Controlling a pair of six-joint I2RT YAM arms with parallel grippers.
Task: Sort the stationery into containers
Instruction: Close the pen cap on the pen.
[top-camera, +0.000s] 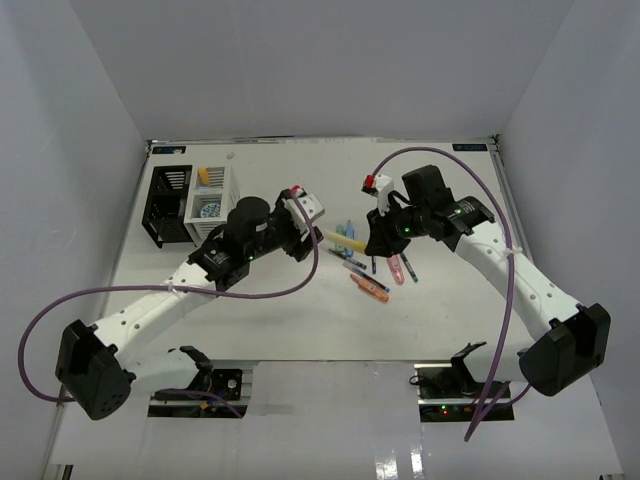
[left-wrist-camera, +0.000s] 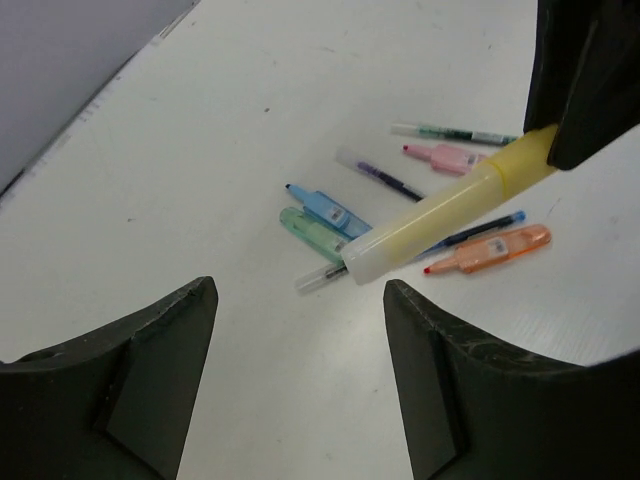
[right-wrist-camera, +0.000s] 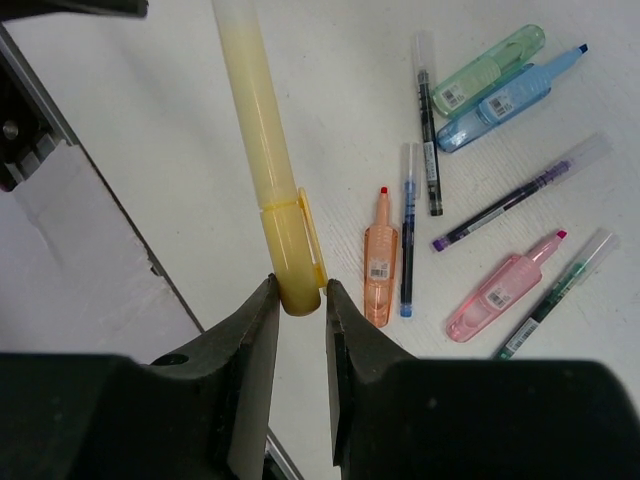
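Containers stood at the far left of the table (top-camera: 290, 330): a black organizer (top-camera: 165, 205) with a white organizer (top-camera: 215, 190) against its right side. The white organizer held a round blue-white tape roll (top-camera: 210, 210) and, in its rear compartment, a small yellow item (top-camera: 204, 176) too small to identify. The contents of the black organizer could not be made out.

To the right of the organizers, the left tool (left-wrist-camera: 300, 290) hung above the table with its fingers spread wide, gripping nothing. The yellow marker (left-wrist-camera: 440, 210) was off the table and tilted. Its pale end reached toward the gap between those fingers without touching either. Its clip end was pinched between the fingers of the right tool (right-wrist-camera: 298, 290), which pressed on it from both sides.

Loose stationery lay clustered on the table below. A green marker (right-wrist-camera: 490, 68) and a blue marker (right-wrist-camera: 510, 100) lay side by side, touching. An orange marker (right-wrist-camera: 380, 262) lay just beside a blue pen (right-wrist-camera: 408, 230), with a dark pen (right-wrist-camera: 428, 130) near them. A purple pen (right-wrist-camera: 515, 198) lay between the blue marker and a pink marker (right-wrist-camera: 498, 292). A green pen (right-wrist-camera: 555, 295) lay just beside the pink marker.
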